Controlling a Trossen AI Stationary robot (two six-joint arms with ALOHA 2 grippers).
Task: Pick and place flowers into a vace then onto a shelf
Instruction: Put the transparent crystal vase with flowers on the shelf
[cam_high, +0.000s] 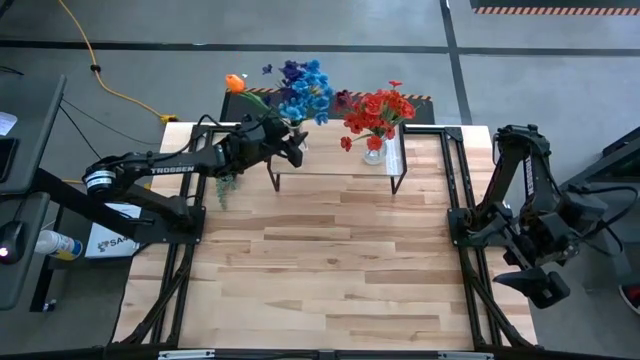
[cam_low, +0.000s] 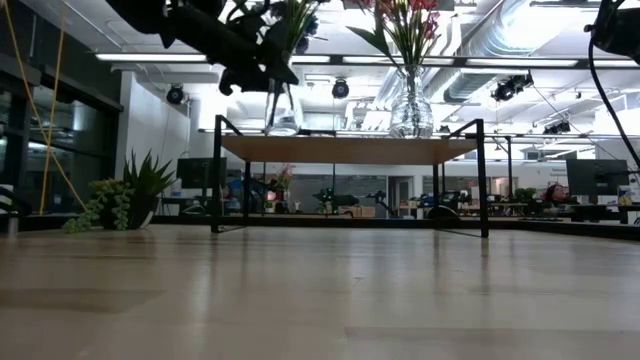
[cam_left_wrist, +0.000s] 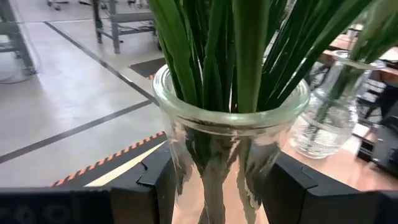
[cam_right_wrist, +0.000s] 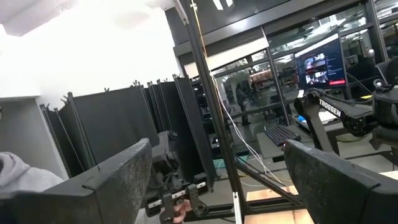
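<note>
High view: at upper centre, a vase of blue flowers (cam_high: 305, 88) is gripped by the left tool (cam_high: 287, 143) at the shelf (cam_high: 340, 160); a red-flowered vase (cam_high: 378, 112) is already placed.

Low view: the held vase (cam_low: 283, 110) appears just touching the shelf; release seems left.

Right wrist view: the right tool (cam_right_wrist: 217, 180) is spread wide, empty.
</note>
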